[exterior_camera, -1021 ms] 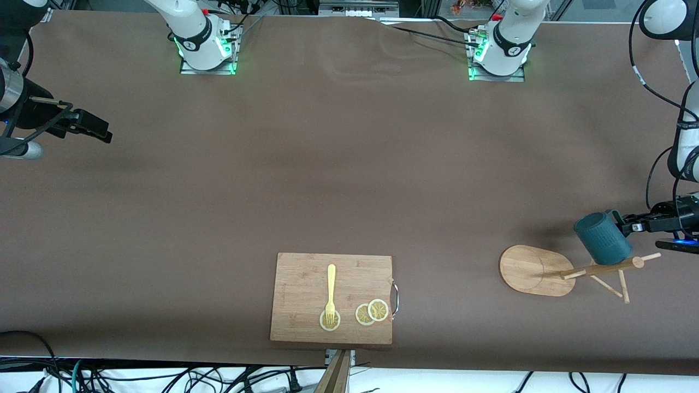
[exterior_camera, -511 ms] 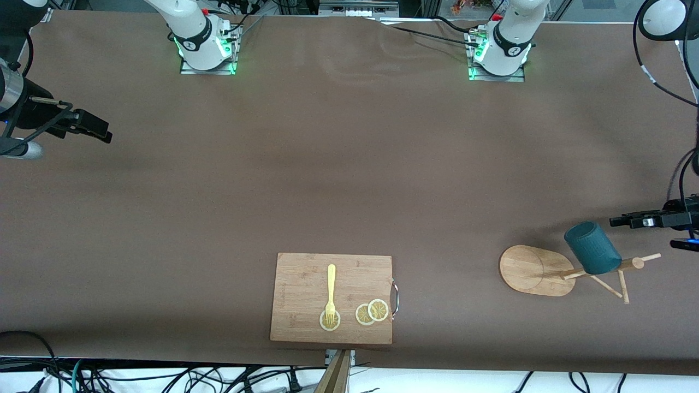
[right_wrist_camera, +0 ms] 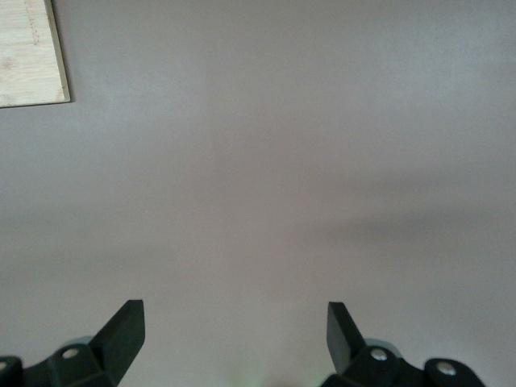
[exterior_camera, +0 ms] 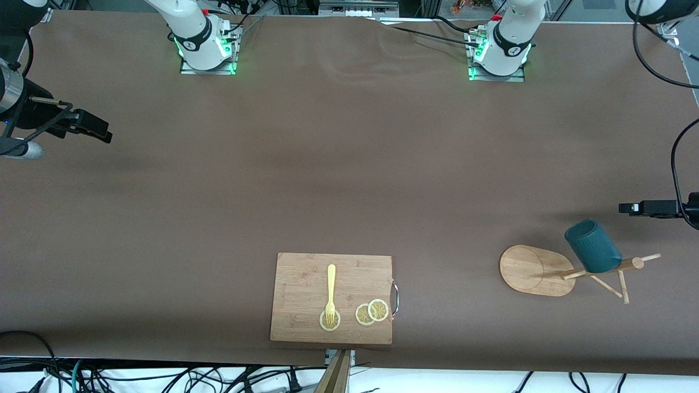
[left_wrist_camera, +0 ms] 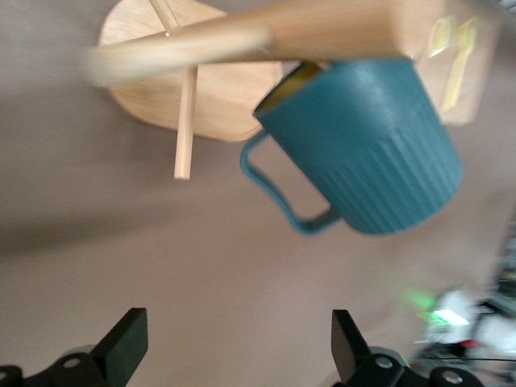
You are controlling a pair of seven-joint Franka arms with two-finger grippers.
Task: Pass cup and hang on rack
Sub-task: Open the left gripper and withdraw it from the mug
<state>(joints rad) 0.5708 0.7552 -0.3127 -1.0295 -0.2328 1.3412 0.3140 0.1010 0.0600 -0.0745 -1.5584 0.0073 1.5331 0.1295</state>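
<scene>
1. Brown cloth covered the surface (exterior_camera: 349, 180), which ran bare from the arm bases down to a cutting board (exterior_camera: 331, 298) at the edge nearest the front camera.
2. Over the edge at the right arm's end hung the right hand (exterior_camera: 90, 129), waiting, its jaws spread wide in the right wrist view, gripping nothing.
3. Toward the left arm's end, near the edge closest to the front camera, stood the rack (exterior_camera: 538, 270), and the cup (exterior_camera: 592, 246) hung tilted on it, free of any grip.
4. Over the edge at the left arm's end, the left hand (exterior_camera: 633, 208) had its jaws apart and empty.
5. Judged risk: the cup could swing or slip off, tipping the rack.
6. Hard to make out: which peg carried the cup; the left wrist view was blurred, and the left hand was partly cut off.
</scene>
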